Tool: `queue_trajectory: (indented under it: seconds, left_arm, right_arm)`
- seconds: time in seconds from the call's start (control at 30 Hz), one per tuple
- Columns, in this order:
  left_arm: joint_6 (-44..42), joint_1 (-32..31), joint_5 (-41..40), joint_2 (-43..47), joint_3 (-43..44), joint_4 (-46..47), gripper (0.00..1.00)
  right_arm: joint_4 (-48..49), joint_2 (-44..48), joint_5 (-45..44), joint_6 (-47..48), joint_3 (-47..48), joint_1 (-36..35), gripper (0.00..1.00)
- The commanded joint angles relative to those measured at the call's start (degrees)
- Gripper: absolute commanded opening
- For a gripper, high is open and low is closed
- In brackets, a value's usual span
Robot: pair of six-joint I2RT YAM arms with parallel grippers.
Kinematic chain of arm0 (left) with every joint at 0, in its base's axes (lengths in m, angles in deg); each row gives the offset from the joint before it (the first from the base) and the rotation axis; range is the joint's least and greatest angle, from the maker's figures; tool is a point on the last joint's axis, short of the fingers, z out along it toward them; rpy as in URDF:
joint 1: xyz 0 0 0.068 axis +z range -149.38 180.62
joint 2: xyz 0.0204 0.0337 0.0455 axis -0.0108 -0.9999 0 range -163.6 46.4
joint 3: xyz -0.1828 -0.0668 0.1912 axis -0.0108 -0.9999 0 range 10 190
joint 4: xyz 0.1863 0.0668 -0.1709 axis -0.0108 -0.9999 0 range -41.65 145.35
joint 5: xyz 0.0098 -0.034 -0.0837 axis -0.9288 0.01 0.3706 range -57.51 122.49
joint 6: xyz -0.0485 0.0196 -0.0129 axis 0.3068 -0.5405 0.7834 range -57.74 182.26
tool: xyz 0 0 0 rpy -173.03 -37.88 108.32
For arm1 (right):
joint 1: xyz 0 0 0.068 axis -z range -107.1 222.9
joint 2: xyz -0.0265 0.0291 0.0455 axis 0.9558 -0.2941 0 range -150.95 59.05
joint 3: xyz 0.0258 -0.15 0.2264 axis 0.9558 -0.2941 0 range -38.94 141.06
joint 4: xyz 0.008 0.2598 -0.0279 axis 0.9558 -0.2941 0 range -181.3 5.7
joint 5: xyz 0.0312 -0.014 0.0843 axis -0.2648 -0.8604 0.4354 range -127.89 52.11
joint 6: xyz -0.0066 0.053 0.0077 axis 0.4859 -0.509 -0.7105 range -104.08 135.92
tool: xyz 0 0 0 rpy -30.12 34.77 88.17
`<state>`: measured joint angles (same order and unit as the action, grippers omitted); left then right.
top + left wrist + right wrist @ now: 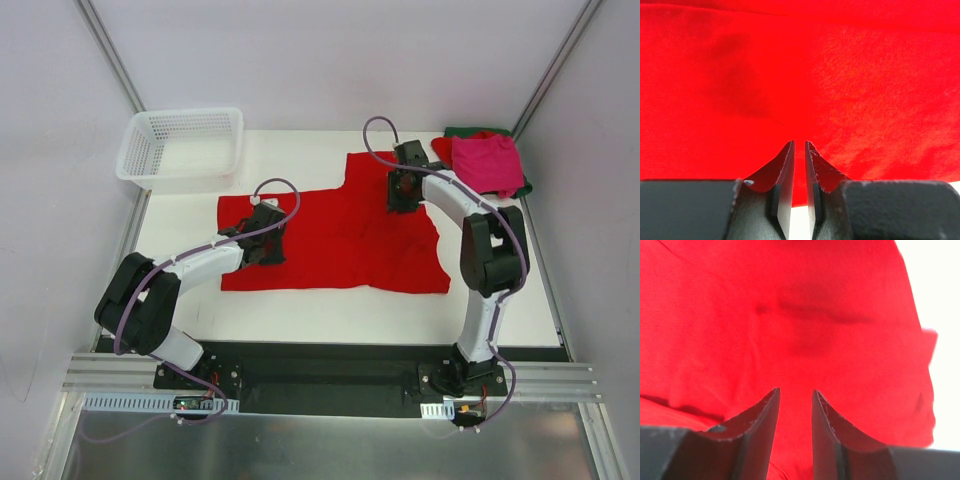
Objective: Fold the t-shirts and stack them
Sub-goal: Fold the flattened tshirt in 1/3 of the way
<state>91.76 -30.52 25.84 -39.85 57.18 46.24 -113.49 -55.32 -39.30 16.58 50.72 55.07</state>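
The white basket (180,148) sits far left. The left gripper (799,145) hangs low over the bright red t-shirt (340,235) spread flat mid-table, jaws almost together and pinching nothing. The right gripper (795,392) is above its far side, jaws slightly apart and empty. Folding looks barely begun, and each needs an edge to pinch. Folded shirts (487,162) wait far right

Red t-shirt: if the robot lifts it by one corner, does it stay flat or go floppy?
Probably floppy: the red t-shirt lies limp with soft creases, so it would likely droop. It looks thin, so likely light. Pushed, it may bunch up on the table.
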Motion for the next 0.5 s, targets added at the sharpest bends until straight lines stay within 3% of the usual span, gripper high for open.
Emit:
queue_trajectory:
  seconds: [0.0, 0.23, 0.47]
  left_arm:
    - [-1.81, -0.24, -1.52, 0.92, 1.34, 0.67, 0.13]
    - [-1.99, -0.15, -0.82, 0.22, 1.86, 0.75, 0.13]
    - [-2.43, 0.28, 0.76, -0.75, 1.69, 2.69, 0.13]
  right_arm:
    - [-1.13, 10.71, -3.52, -3.56, -9.20, 0.25, 0.35]
    - [0.45, 25.67, -2.63, -7.78, -27.06, 0.25, 0.36]
    - [-0.52, 35.70, 0.53, -11.03, -36.65, 0.25, 0.36]
